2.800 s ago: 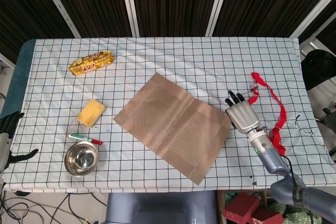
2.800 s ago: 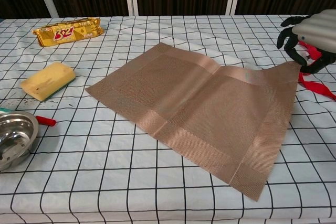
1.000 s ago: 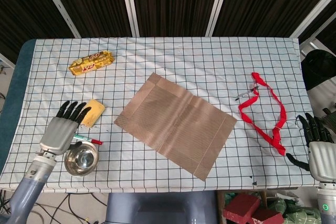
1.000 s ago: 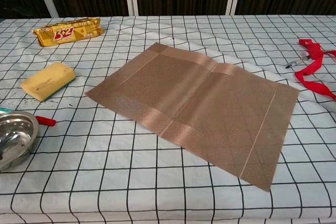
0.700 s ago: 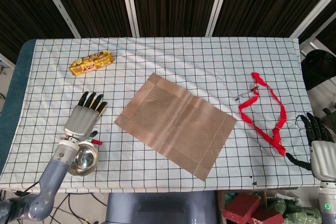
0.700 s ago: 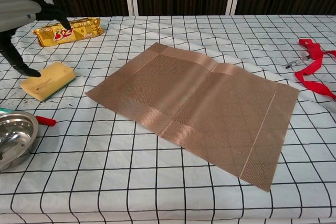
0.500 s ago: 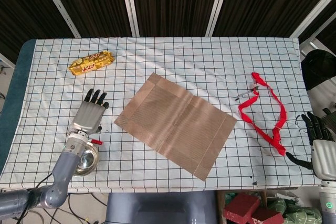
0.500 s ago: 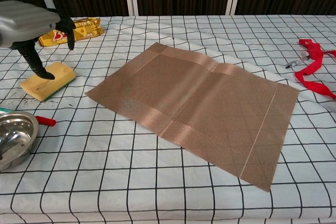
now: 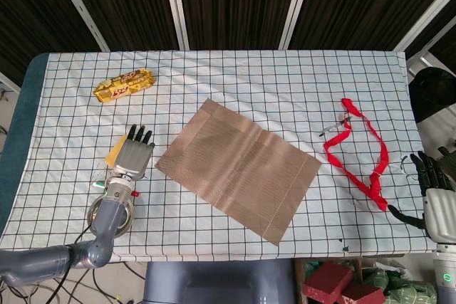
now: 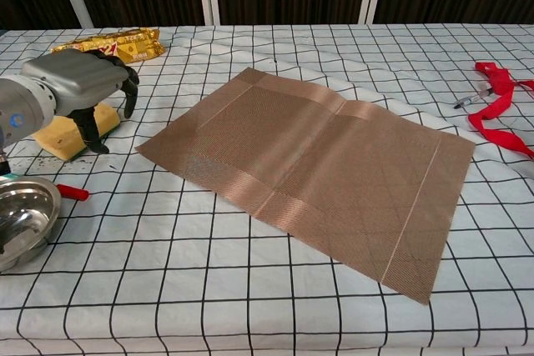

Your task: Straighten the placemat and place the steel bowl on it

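The brown woven placemat (image 9: 237, 169) is seen lying flat but skewed in the middle of the frame, its edges running diagonally across the grid of the checked tablecloth (image 9: 235, 83). The steel bowl (image 10: 23, 218) is found at the lower left of the chest view, off the mat and well apart from it, with a red-capped marker (image 10: 73, 193) just above it. The left hand (image 10: 79, 82) is shown at the left of the frame, between the bowl and the mat's left corner, above a yellow sponge (image 10: 62, 137); its fingers are parted and slightly curled downward, and nothing is held in them. The right hand (image 9: 436, 201) is kept at the lower right edge of the head view, off the table, fingers spread and empty. The straightening step is judged to be in hand. The near left corner of the mat would next need to be pressed or pinched and the mat turned square to the grid before the bowl is fetched
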Motion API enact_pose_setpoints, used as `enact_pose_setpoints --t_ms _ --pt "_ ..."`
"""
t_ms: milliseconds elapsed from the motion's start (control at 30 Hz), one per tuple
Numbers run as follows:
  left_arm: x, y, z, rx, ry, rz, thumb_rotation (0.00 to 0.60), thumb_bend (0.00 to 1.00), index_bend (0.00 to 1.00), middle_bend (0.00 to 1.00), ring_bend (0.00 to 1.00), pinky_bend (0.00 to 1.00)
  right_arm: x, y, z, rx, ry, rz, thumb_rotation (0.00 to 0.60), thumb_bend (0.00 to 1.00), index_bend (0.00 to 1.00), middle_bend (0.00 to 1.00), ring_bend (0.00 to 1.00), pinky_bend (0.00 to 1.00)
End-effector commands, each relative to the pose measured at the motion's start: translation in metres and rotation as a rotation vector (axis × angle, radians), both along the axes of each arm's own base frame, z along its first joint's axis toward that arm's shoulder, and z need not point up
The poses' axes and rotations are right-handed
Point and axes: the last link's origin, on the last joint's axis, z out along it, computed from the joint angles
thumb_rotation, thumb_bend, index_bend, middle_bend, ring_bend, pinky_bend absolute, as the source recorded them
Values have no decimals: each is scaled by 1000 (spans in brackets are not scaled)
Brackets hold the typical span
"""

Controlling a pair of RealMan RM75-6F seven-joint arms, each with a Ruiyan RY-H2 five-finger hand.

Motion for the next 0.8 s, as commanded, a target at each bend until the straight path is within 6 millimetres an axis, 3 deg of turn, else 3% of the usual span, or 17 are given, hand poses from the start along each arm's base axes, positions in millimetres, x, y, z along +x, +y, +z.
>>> enact_pose_setpoints --t_ms 33,800 --pt "3 5 -13 -11 0 -6 600 89 430 125 0 36 0 0 1 -2 -8 -3 600 73 0 0 0 157" --pt "12 17 -36 -11 14 -29 600 126 435 133 0 36 -1 -2 3 -13 -55 -13 600 97 0 0 0 157"
